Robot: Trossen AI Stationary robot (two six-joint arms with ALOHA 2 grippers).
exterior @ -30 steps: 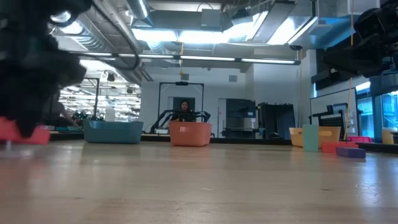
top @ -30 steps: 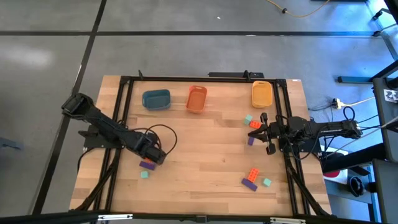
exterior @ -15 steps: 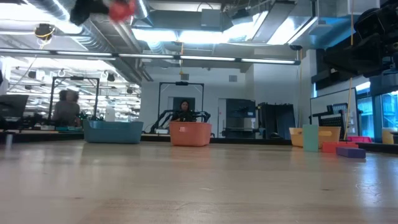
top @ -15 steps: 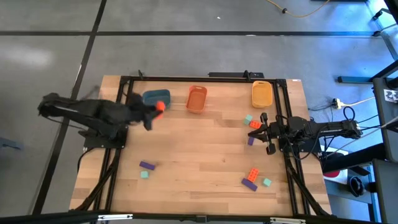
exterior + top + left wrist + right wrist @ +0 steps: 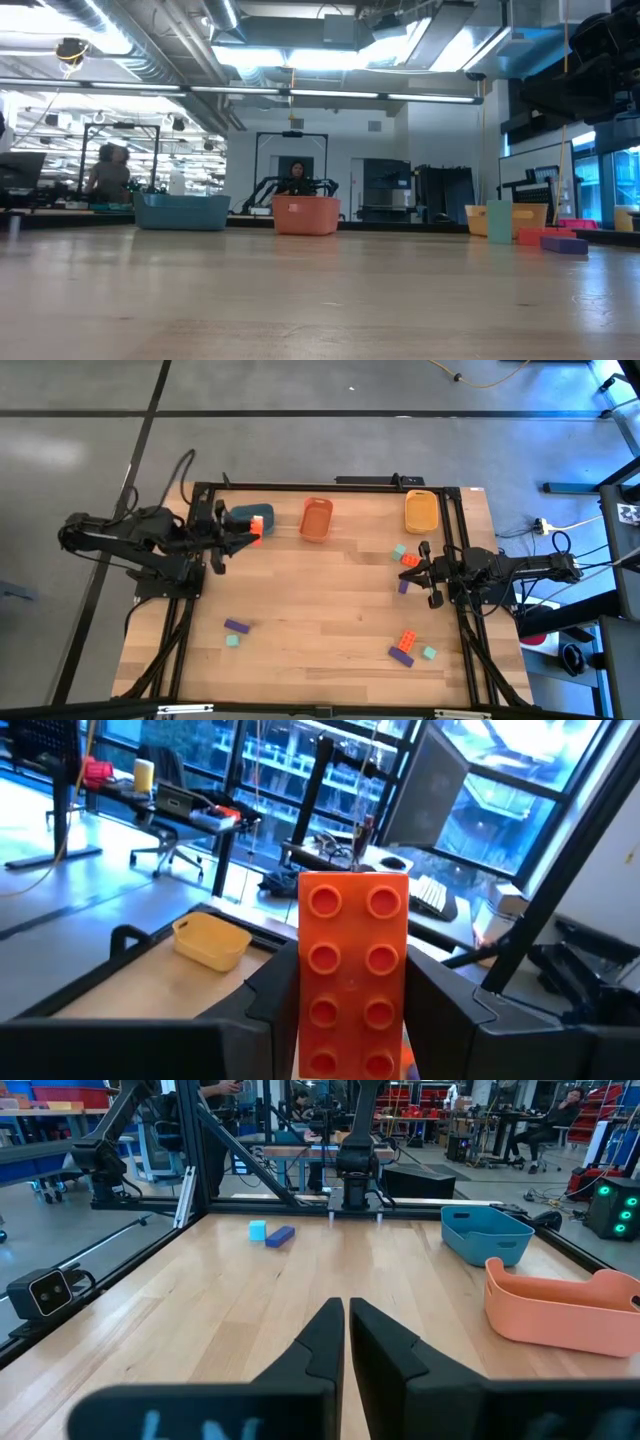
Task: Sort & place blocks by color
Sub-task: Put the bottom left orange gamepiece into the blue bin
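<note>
An orange-red brick (image 5: 352, 980) is held upright between the jaws of the left gripper (image 5: 250, 532), studs facing the wrist camera. The left arm is stretched out level across the desk's (image 5: 330, 610) left edge, raised off the surface, with the brick carried just beside the blue-grey tray (image 5: 251, 518). The orange tray (image 5: 316, 519) and the yellow tray (image 5: 421, 511) are set further along the far edge. The right gripper (image 5: 428, 573) is kept at the desk's right side, jaws pressed together on nothing, near a purple brick (image 5: 403, 587), another orange-red brick (image 5: 410, 561) and a green cube (image 5: 399, 550). More blocks are scattered along the near side.
</note>
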